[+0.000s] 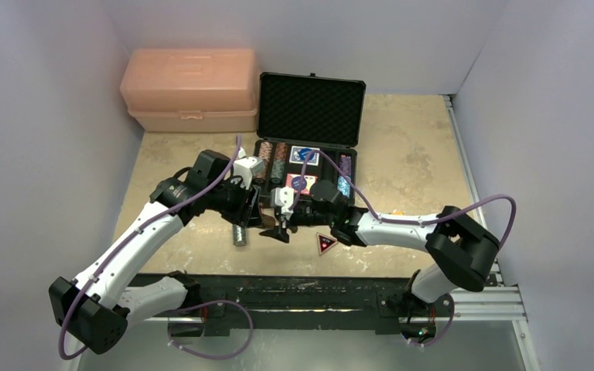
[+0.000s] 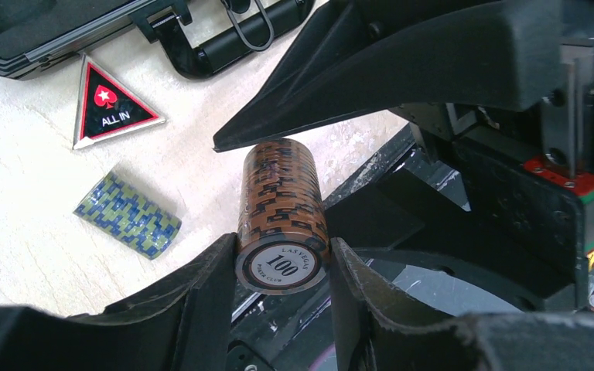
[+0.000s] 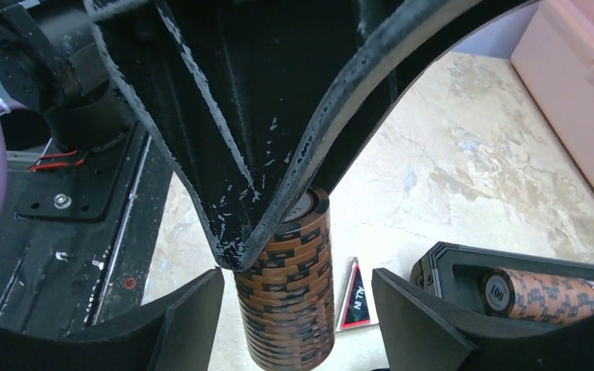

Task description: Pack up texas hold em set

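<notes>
**A:** Noted: the brown chip stack (image 2: 282, 209) is pinched in the left claw (image 2: 282, 267), which is closed on the sides of the stack at the end with the "100" face. The stack is held just in front of the black case (image 1: 309, 108), on its handle side. It is clear of the worktop (image 1: 410, 154).

**B:** And the right claw (image 3: 298, 309)?

**A:** It is spread wide, with one finger set on either side of the same stack. A gap is seen on both sides (nothing is gripped by it yet).

**B:** A hand-over is judged to be the step in hand. How is it best done?

**A:** The right claw should be centred along the stack and closed squarely across the chip edges. The left grip should be released only once that pinch is firm. Loose chips are likely to fan out if the stack is squeezed off-centre or tilted.

**B:** What is left outside the case?

**A:** A blue-green stack (image 2: 128, 215) is lying on its side and an "ALL IN" button (image 2: 112, 104) lies flat. Both are on the worktop in front of the case. A matching brown row (image 3: 557, 297) is already seated inside the case.
</notes>
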